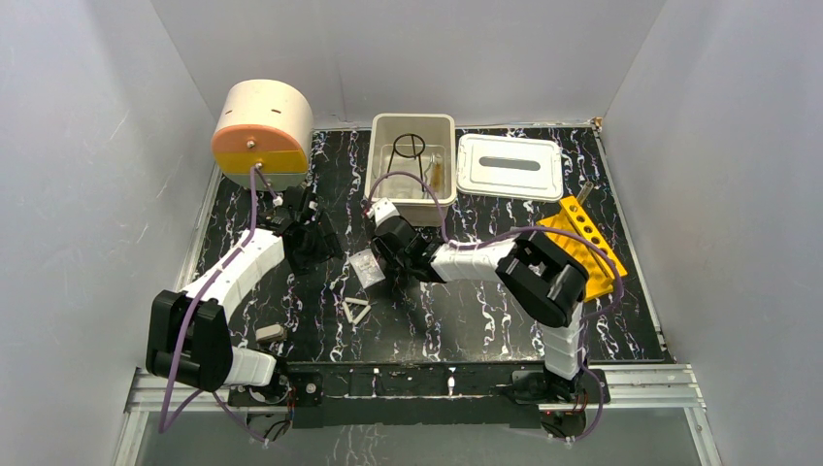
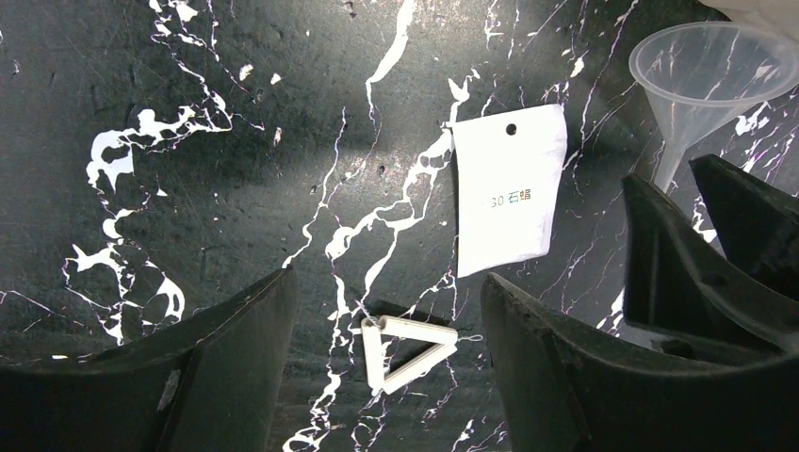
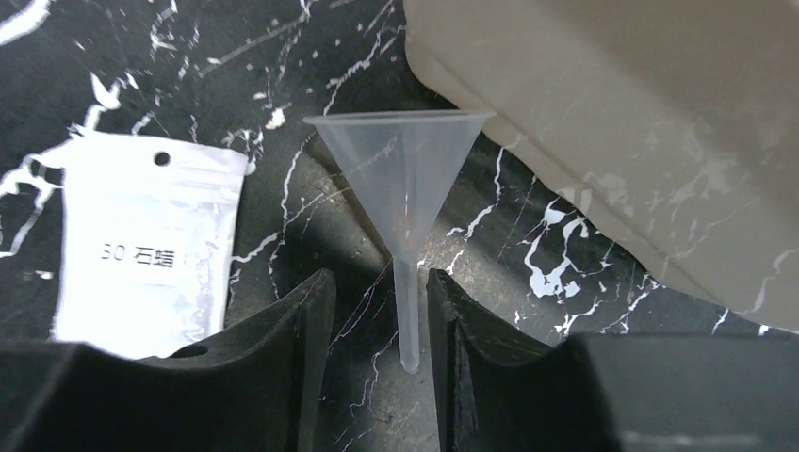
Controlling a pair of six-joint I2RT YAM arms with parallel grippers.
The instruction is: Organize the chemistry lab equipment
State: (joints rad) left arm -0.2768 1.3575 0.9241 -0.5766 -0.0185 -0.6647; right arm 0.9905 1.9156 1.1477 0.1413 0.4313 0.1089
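A clear plastic funnel (image 3: 403, 179) lies on the black marbled table beside the beige bin. Its thin stem (image 3: 407, 320) runs between the fingers of my right gripper (image 3: 380, 282), close to the right finger and with a gap on the left. The jaws are open around it. A clear packet (image 3: 146, 235) with a white label lies just left of the funnel. My left gripper (image 2: 386, 282) is open above the table. The white triangle frame (image 2: 407, 350) lies flat on the table below its fingers, untouched. In the top view the triangle frame (image 1: 356, 311) sits near the table's middle front.
The open beige bin (image 1: 388, 194) holds a wire ring and other items at the back centre, with its lid (image 1: 510, 165) to the right. A yellow tube rack (image 1: 582, 243) lies at the right. The beige-and-orange drum (image 1: 262, 131) stands back left. A small grey item (image 1: 270, 333) lies front left.
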